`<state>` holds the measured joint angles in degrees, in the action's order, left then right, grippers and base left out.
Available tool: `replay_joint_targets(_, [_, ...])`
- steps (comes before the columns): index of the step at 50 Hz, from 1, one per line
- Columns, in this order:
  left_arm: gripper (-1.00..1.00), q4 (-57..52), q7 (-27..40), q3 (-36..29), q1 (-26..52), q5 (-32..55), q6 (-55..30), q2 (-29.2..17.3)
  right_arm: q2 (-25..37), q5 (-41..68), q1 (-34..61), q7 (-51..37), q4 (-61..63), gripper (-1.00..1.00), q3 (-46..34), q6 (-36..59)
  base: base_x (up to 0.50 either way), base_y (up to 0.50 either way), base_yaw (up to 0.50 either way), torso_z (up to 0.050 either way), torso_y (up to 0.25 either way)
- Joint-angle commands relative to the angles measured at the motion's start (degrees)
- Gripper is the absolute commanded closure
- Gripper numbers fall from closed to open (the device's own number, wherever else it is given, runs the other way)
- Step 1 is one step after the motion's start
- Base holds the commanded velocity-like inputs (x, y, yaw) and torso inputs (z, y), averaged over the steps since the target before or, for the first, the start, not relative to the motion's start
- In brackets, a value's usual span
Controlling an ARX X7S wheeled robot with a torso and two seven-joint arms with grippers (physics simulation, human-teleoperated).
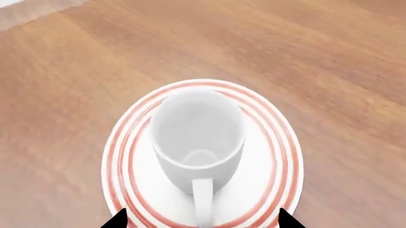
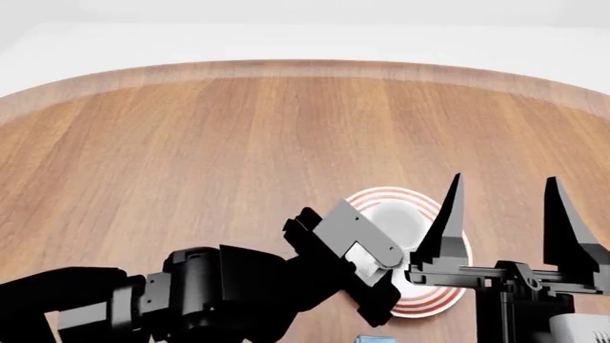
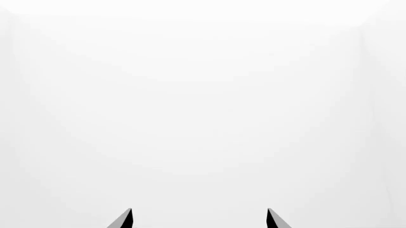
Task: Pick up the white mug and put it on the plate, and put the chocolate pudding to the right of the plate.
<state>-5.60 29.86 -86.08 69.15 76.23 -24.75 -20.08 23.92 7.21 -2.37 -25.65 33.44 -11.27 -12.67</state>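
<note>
on the left side of the head view, the robot's black left arm reaches low across the brown wooden surface [image 2: 191,143] toward the middle. its left end effector [image 1: 201,219] sits at the near left edge of the round white plate with red rings [image 1: 127,142]. its two black tips are spread wide, one on each side of the plate's near edge, and they pinch nothing.

the plain shiny white mug with a loop handle [image 1: 198,137] stands upright on the plate, and its handle points back at the left end effector. so the mug step looks done.

further right in the head view, the right end effector [image 2: 503,214] is held up high, with its two pointed black tips spread apart and nothing between them. its own camera sees only blank white.

at the very bottom edge of the head view, a tiny bit of light blue shows, which may be the small chocolate pudding carton [image 2: 376,339], but too little shows to be sure.

the pudding step looks like the next one. i think an arm has to go down to the carton, close on it, and set it on the bare wood just right of the plate.
</note>
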Motion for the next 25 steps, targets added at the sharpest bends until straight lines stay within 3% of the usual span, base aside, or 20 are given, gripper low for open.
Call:
replay_joint_targets(1, [-1.00, -4.08, 2.09, 0.80, 0.91, -0.56, 0.28, -3.35, 0.09, 0.04, 0.01, -0.09, -0.16, -1.00, -0.23, -0.19, 0.00, 0.00, 0.00, 0.000, 0.000])
replay_joint_targets(25, [-1.00, -6.92, 4.52, 3.02, 1.93, -1.60, 1.67, -10.18, 0.24, -0.09, 0.03, -0.27, -0.29, -1.00, -0.97, 0.01, 0.00, 0.00, 0.00, 0.000, 0.000])
